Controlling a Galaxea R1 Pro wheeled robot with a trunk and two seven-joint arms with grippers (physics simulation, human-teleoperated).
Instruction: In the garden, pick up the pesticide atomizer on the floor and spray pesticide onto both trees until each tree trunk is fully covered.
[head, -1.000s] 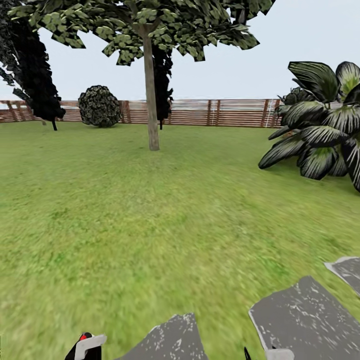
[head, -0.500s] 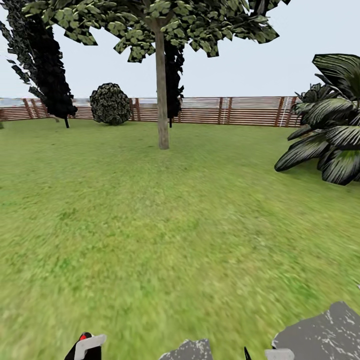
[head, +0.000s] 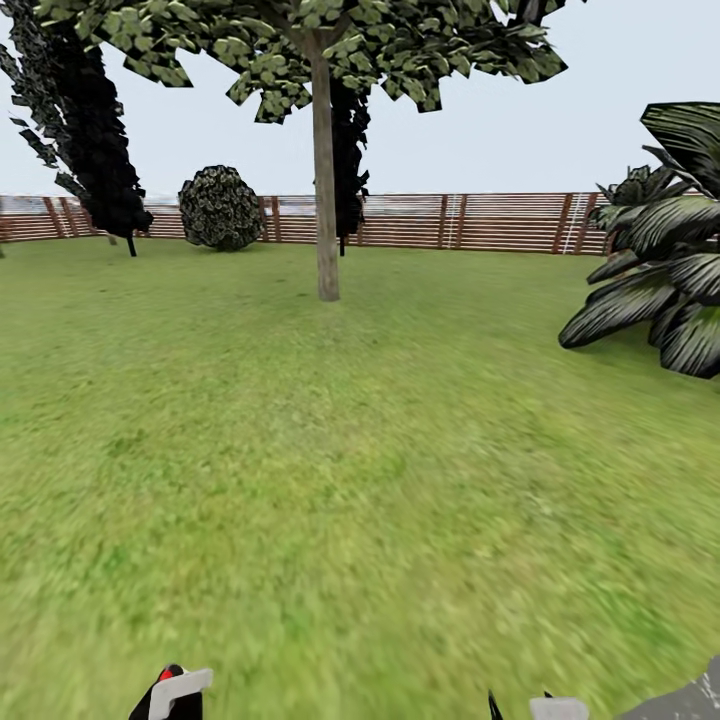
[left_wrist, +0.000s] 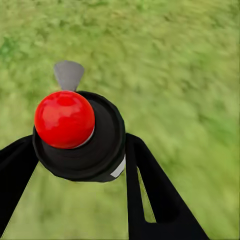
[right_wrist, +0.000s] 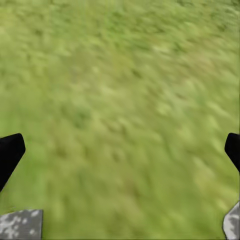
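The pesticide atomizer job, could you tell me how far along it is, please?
Done: the pickup, as the left gripper is shut around the pesticide atomizer, a black body with a red top. In hand: it is carried over the grass, with one tree trunk ahead across the lawn. Left: spraying; this trunk shows no visible coating. The right gripper is open.

Bright flat daylight, blurred grass (head: 300, 480)

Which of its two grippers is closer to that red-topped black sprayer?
Left. The left gripper is shut on the pesticide atomizer, its fingers at either side. The right gripper hangs open over bare grass.
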